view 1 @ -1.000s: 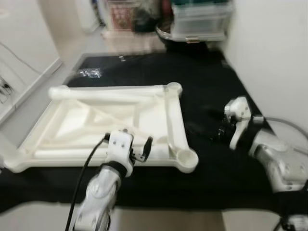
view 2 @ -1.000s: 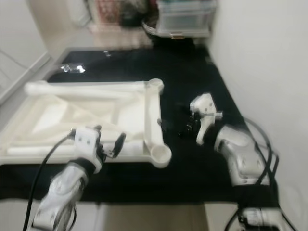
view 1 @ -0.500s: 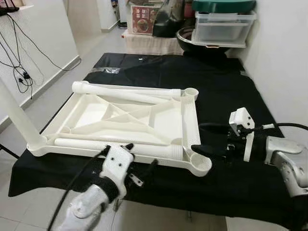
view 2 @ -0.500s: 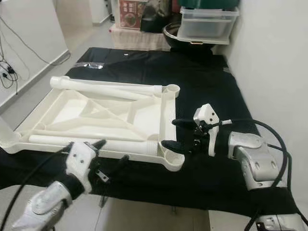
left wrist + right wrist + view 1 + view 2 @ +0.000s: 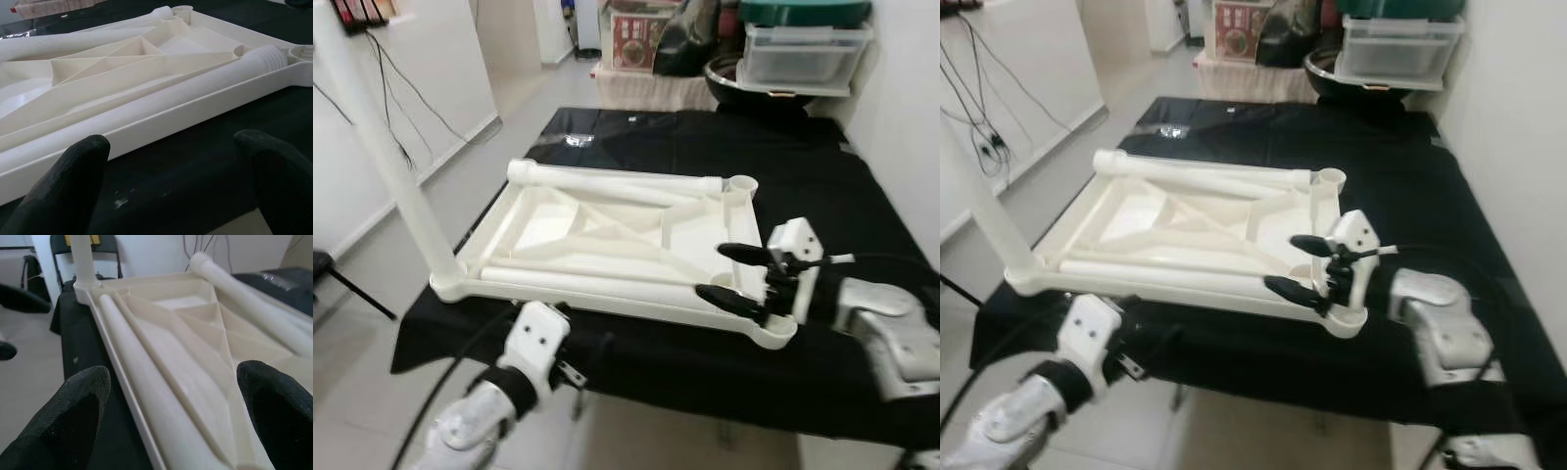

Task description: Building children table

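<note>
Hovering in front of the tabletop's near edge, the left gripper (image 5: 570,354) gapes wide, holding nothing. The right gripper (image 5: 729,273), fingers spread, has advanced over the near right corner of the upturned white tabletop (image 5: 607,245), which lies on black cloth (image 5: 803,176), one leg (image 5: 386,157) standing upright.

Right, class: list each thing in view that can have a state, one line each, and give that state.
Tabletop: upside down on the black cloth, ribs facing up.
Fitted leg: upright in its corner socket.
Loose legs: lying flat inside the tabletop.
Near right socket: empty.
Right gripper: open, over that corner.
Left gripper: open, holding nothing.
</note>
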You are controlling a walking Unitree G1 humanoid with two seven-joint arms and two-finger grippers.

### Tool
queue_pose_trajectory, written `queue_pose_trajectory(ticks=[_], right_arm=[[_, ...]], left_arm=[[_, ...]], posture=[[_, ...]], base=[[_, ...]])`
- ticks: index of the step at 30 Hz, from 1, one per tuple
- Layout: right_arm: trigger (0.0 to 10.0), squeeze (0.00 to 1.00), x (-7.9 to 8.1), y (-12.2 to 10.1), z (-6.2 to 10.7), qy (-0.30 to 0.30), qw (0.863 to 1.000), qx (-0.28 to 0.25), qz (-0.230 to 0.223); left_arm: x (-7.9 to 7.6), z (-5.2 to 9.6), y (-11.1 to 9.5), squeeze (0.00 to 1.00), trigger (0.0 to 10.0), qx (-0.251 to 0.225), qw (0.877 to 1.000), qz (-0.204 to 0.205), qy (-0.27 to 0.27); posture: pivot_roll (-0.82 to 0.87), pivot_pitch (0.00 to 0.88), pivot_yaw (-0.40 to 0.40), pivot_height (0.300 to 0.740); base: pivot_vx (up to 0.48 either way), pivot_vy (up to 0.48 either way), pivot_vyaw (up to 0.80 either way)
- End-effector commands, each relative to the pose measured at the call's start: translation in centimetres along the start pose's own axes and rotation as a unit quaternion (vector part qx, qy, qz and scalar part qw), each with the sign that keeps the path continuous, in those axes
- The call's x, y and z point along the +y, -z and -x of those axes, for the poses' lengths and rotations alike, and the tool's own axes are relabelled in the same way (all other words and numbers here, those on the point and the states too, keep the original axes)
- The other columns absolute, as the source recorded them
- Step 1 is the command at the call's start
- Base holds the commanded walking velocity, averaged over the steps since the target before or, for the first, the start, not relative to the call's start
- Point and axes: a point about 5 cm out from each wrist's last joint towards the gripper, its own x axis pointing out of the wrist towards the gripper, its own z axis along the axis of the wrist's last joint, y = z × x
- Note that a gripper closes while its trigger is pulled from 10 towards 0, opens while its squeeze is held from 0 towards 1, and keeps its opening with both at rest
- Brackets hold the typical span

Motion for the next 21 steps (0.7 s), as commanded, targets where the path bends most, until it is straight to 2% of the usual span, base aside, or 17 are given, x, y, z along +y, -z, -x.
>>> queue_pose_trajectory(ticks=[1,3,8,10,12,13,15,21], right_arm=[[10.0,0.00,-0.6,0.1,0.7,0.029,1.000,-0.005,0.002],[10.0,0.00,-0.9,0.0,0.8,0.041,0.999,-0.009,0.007],[10.0,0.00,-1.6,0.1,1.2,0.060,0.998,0.024,0.014],[10.0,0.00,-1.4,-0.4,2.2,0.025,0.999,0.044,-0.015],[10.0,0.00,-0.9,-1.6,3.6,-0.025,0.998,0.050,-0.039],[10.0,0.00,-0.9,-1.6,3.6,-0.025,0.998,0.050,-0.039],[10.0,0.00,-0.6,-2.4,5.0,-0.063,0.994,0.067,-0.054],[10.0,0.00,-0.2,-2.3,6.0,-0.092,0.988,0.102,-0.066]], left_arm=[[-1.1,0.0,0.2,0.00,10.0,0.006,0.999,0.018,0.037],[-1.4,0.0,0.2,0.00,10.0,0.006,0.999,0.022,0.049],[-1.9,0.1,0.2,0.00,10.0,0.013,0.997,0.009,0.078],[-2.0,0.3,0.5,0.00,10.0,0.026,0.995,-0.009,0.101],[-2.1,0.4,0.8,0.00,10.0,0.030,0.993,-0.009,0.114],[-2.1,0.4,0.8,0.00,10.0,0.030,0.993,-0.009,0.114],[-2.1,0.5,1.1,0.00,10.0,0.033,0.992,-0.011,0.119],[-2.2,0.4,1.3,0.00,10.0,0.033,0.992,-0.018,0.119]], posture=[[0.10,0.130,0.003,0.740],[0.10,0.131,0.004,0.740],[0.10,0.134,0.002,0.740],[0.09,0.137,-0.001,0.740],[0.08,0.137,-0.003,0.740],[0.08,0.137,-0.003,0.740],[0.07,0.135,-0.008,0.740],[0.06,0.135,-0.015,0.740]], base=[[0.000,0.000,0.00],[0.000,0.000,0.00],[0.000,0.000,0.00],[0.000,0.000,0.00],[0.000,0.000,0.00],[0.000,0.000,0.00],[0.000,0.000,0.00],[0.000,0.000,0.00]])
